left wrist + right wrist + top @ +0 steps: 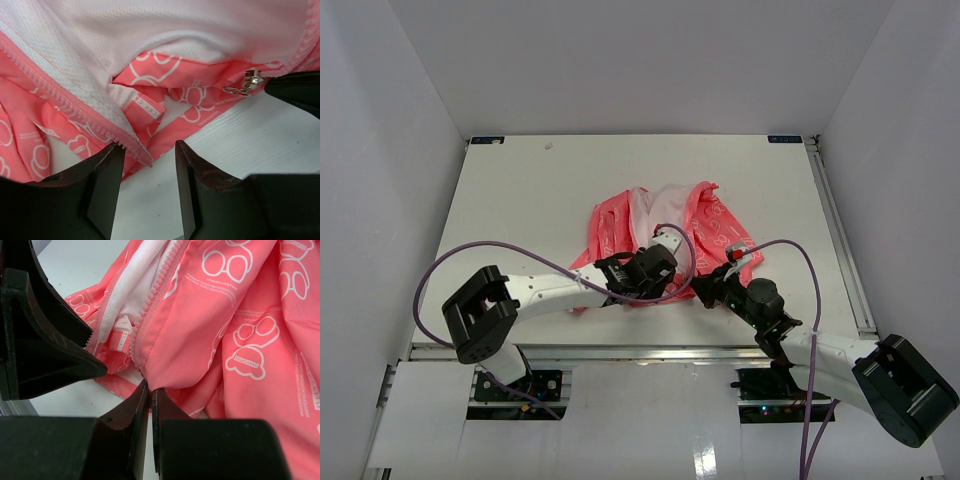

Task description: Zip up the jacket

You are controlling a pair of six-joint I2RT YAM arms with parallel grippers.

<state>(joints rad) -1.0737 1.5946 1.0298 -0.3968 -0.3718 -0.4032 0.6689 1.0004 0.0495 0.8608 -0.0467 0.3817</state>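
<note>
- Left arm reaches low from the jacket's near-left side; left gripper at its lower hem, jaws spread apart.
- Right arm reaches in from the jacket's near-right side; right gripper has its jaws pressed almost together, tips pinching that hem.

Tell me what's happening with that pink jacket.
Two robot arms are working to zip the jacket, which lies unzipped on the table. The right claw pinches its bottom edge at the front. The left claw is open around the bottom end of a zipper edge, apart from the slider.
</note>
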